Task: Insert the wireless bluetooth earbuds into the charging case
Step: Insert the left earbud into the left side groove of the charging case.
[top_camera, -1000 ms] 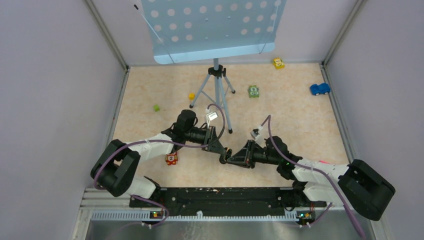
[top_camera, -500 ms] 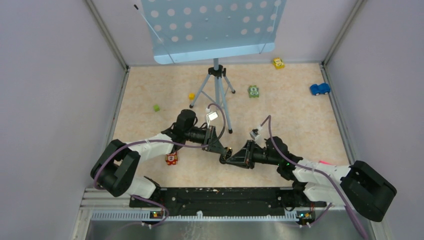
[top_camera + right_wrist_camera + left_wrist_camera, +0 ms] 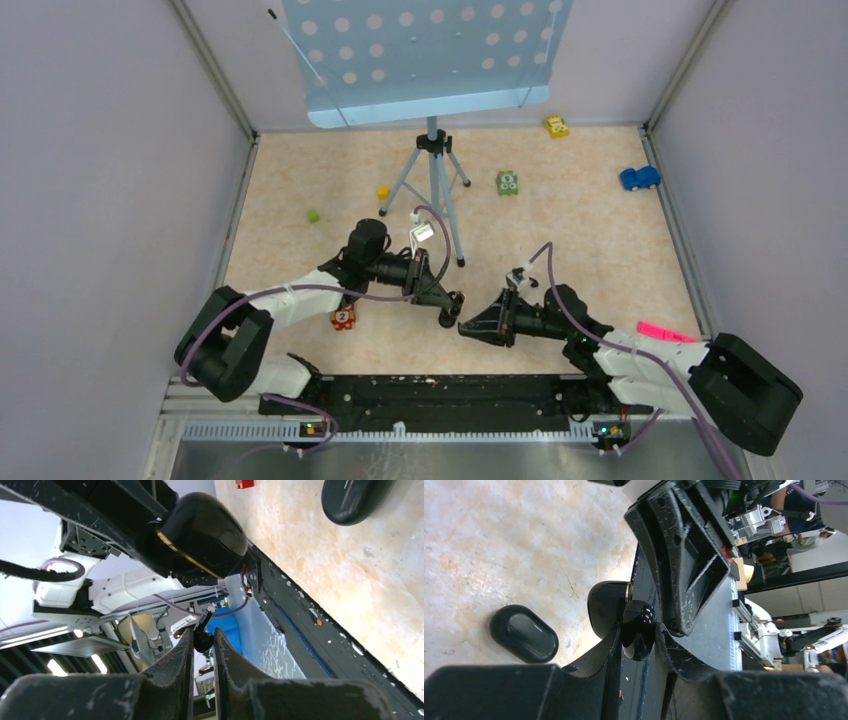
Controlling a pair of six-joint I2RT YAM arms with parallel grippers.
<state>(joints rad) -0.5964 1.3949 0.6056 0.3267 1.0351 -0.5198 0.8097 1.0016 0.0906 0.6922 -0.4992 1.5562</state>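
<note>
Farthest to the left of the tripod (image 3: 436, 190) a green block (image 3: 313, 215) lies on the table (image 3: 600, 250). Nearer the arms than that, an orange numbered cube (image 3: 343, 318) sits just beside the left arm. A yellow block (image 3: 383, 192) lies just left of the tripod's legs. On the near side of the tripod's feet, the left gripper (image 3: 455, 303) is clamped on the charging case (image 3: 639, 632). The case is glossy black and held off the table, with a gold trim line between its two rounded halves; whether the lid is open I cannot tell. Below it on the table lies a matte black oval piece (image 3: 524, 633); what it is I cannot tell. A little nearer the arms and just right of the case, the right gripper (image 3: 466, 328) points its tips at the case. Its fingers pinch a tiny dark earbud (image 3: 202, 641), which is close to the case but not touching it. To the right of the tripod sits a green toy car (image 3: 508, 183). A yellow toy car (image 3: 557, 126) stands farther right at the back edge. A blue toy car (image 3: 640, 178) is farthest right, by the side wall.
</note>
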